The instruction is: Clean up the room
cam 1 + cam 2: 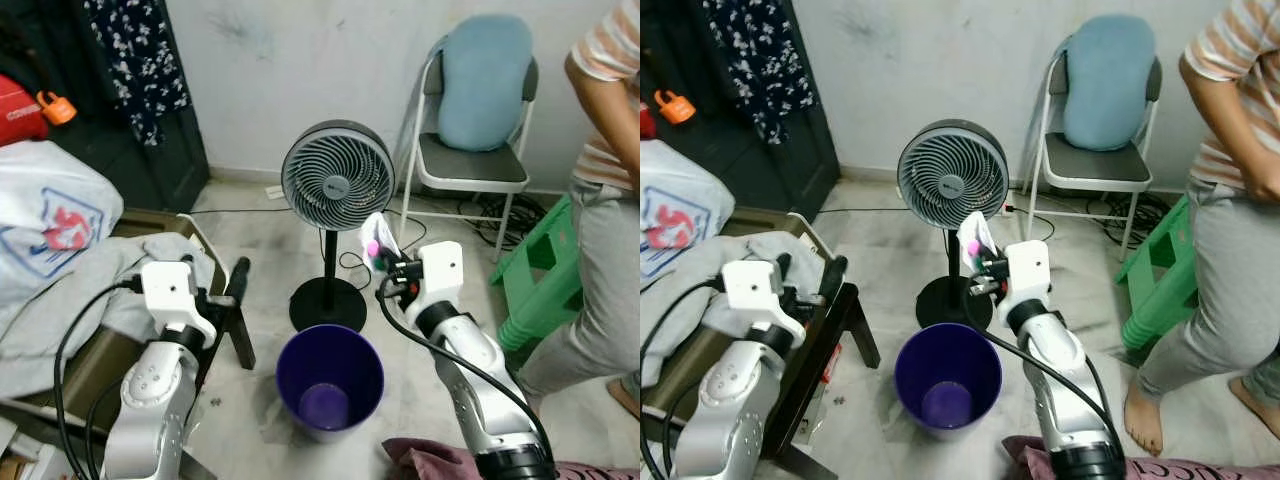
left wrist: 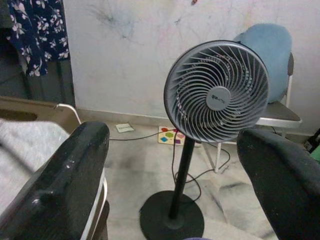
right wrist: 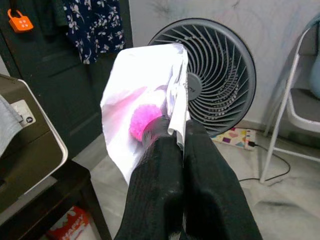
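Right wrist view: a crinkled white wrapper with a fuzzy pink lump is pinched by the closed right hand. It is held above a glossy round purple plastic bin. The left hand is spread wide, empty.

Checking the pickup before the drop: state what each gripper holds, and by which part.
The right gripper is shut on a white wrapper with a pink patch, pinched at its lower edge. The left gripper is open and holds nothing.

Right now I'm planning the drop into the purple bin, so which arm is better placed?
Right: its end effector is shut on the wrapper near the purple bin. The left end effector is open.
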`<state>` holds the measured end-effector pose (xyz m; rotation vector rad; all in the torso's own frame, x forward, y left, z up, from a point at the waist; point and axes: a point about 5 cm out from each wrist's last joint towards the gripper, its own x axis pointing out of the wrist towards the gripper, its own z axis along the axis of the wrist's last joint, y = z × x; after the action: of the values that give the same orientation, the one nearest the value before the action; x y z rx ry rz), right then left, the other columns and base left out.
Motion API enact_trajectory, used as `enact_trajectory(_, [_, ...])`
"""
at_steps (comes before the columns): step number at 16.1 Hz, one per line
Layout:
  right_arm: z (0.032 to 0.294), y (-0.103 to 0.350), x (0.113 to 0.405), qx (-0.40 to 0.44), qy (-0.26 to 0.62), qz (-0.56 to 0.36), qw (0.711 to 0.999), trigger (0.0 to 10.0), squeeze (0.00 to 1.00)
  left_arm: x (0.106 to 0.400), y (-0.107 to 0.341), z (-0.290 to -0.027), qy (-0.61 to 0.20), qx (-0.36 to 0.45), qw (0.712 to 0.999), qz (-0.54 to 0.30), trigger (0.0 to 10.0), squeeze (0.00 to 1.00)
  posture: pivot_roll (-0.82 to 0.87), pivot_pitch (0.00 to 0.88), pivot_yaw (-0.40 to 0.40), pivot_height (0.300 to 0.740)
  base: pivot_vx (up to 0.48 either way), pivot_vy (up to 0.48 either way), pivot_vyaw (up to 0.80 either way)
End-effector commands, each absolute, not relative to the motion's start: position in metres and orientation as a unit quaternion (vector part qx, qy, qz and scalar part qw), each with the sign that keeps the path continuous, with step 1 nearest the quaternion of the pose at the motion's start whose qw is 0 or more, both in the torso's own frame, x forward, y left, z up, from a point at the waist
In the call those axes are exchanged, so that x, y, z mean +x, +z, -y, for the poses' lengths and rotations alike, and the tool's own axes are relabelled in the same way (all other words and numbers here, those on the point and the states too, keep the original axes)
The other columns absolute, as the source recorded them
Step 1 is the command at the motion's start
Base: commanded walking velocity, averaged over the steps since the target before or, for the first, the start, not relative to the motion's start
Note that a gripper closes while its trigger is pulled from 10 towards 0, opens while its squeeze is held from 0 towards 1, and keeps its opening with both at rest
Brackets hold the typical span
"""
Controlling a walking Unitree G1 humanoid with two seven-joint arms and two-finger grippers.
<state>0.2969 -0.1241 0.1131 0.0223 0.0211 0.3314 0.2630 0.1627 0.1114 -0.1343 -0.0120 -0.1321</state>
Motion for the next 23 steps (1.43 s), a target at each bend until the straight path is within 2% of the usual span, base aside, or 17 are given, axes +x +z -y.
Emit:
enact_trajectory(1, [0.117,0.116,0.297,0.013,0.169,-0.004,0.985,10.0,0.0,0.254,0.11,-0.171,-0.077,-0.055,0.995,0.0,10.0,0.0,-0.07,0.019,0.002,0.74,0.0,0.0,0.8])
enact_trajectory(4, [0.124,0.113,0.298,0.009,0.125,-0.016,0.992,10.0,0.0,0.241,0.106,-0.176,-0.138,-0.032,0.99,-0.016,10.0,0.0,-0.05,0.043,0.008,0.74,0.0,0.0,0.4])
enact_trajectory(9, [0.131,0.106,0.298,0.015,0.072,-0.043,0.996,10.0,0.0,0.231,0.106,-0.189,-0.175,-0.003,0.984,-0.043,10.0,0.0,-0.04,0.073,0.024,0.74,0.0,0.0,0.0])
enact_trajectory(12, [0.13,0.103,0.297,0.015,0.067,-0.051,0.996,10.0,0.0,0.227,0.11,-0.18,-0.204,-0.014,0.978,-0.036,10.0,0.0,-0.03,0.077,0.024,0.74,0.0,0.0,0.0])
enact_trajectory(20, [0.13,0.104,0.302,0.017,0.068,-0.054,0.996,10.0,0.0,0.226,0.11,-0.174,-0.202,-0.021,0.979,-0.034,10.0,0.0,-0.03,0.064,0.014,0.74,0.247,0.0,0.0])
enact_trajectory(23, [0.128,0.104,0.303,0.018,0.07,-0.057,0.996,10.0,0.0,0.228,0.109,-0.174,-0.19,-0.017,0.981,-0.036,10.0,0.0,-0.03,0.061,0.013,0.74,0.0,0.0,0.27])
